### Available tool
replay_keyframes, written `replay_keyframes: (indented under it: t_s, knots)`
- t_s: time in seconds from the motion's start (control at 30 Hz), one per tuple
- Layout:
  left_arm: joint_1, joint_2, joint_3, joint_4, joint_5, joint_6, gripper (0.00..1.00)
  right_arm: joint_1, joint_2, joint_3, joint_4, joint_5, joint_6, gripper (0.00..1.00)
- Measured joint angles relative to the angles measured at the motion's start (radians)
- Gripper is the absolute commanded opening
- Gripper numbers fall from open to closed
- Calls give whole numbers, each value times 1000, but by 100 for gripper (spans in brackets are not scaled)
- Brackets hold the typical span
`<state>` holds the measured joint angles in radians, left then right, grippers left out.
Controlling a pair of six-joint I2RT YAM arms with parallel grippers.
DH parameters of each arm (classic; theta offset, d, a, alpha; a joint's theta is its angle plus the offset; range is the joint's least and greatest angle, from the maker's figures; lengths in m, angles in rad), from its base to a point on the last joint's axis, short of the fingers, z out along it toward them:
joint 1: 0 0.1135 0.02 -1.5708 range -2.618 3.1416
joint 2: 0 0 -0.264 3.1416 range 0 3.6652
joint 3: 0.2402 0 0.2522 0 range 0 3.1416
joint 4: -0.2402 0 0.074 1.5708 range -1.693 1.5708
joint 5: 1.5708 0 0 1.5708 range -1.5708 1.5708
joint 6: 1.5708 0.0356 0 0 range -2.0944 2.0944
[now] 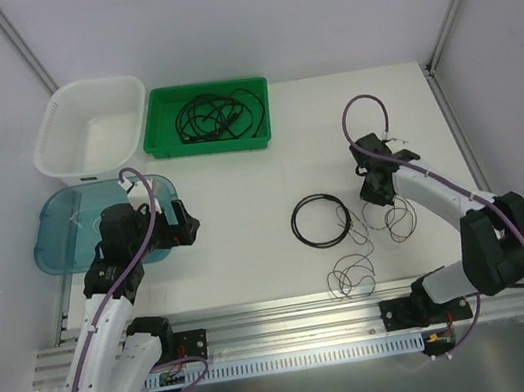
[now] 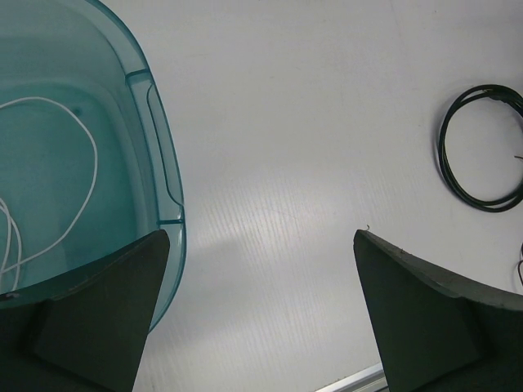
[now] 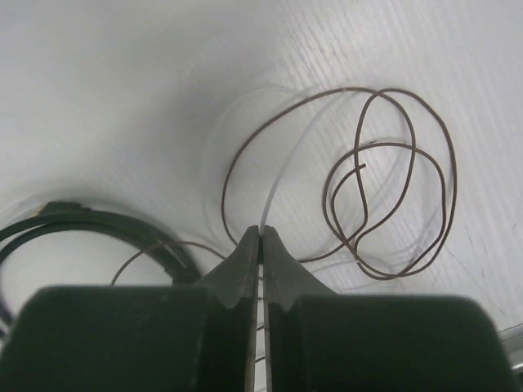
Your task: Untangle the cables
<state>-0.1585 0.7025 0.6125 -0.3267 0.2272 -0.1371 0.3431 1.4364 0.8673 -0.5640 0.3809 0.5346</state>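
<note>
Your left claw [image 2: 261, 237] is spread wide open, hanging well above the tabletop near its left edge. Your right claw [image 3: 261, 233] is pinched tight, fingers [image 3: 239, 273] pressed together, arm reaching in from the near right corner.

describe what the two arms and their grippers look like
The left arm and right arm match: white tubular links joined by black joint housings. A purple hose loops along each. The left gripper and right gripper each have two dark matte wedge-shaped fingers tapering to the tips. No markings are readable.
</note>
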Motion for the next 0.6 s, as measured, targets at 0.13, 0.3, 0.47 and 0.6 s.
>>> replay_keyframes:
  t_s: [0.13,0.3,0.47,0.6]
  knots:
    - [-2,0,0,0,0,0,97,38,-103,93,-87,23,-39,1]
    - [-12,-3,-2,0,0,1,98,107,-215,315,-174,18,-127,1]
    - [-13,-3,-2,0,0,2,98,182,-263,579,-203,-54,-244,1]
    - [-20,-5,-3,0,2,9,98,240,-298,701,-147,-240,-328,1]
